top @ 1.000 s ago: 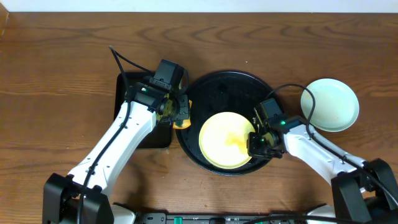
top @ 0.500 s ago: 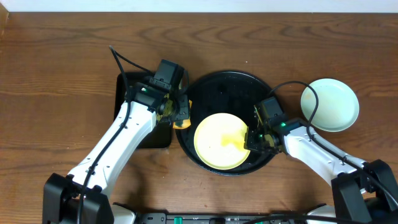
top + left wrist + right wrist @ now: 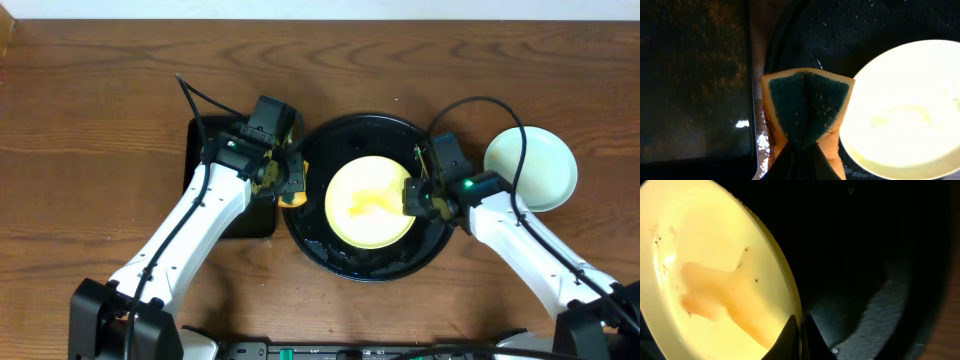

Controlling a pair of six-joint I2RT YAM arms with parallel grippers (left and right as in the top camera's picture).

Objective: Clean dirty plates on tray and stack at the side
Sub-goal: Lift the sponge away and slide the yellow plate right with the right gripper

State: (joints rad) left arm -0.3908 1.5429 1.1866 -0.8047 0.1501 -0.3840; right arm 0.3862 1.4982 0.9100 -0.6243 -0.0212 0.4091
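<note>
Tray [image 3: 350, 268]: yellow plate [image 3: 365, 200] inside, centre-right, w/ sauce smear [image 3: 715, 297]. Mint plate [image 3: 535, 168] on table [image 3: 100, 100], R of tray. Sponge [image 3: 807, 105] clamped in L gripper [image 3: 801, 159] at tray's L edge. R gripper [image 3: 800, 326] pinches yellow rim. Judgement: hold rim firm, lay sponge flat on smear, light pressure.

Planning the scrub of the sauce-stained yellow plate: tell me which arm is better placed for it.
Left. The left gripper is shut on the sponge, right beside the yellow plate in the round black tray. The right gripper is shut on that plate's rim, so it serves to hold it.
</note>
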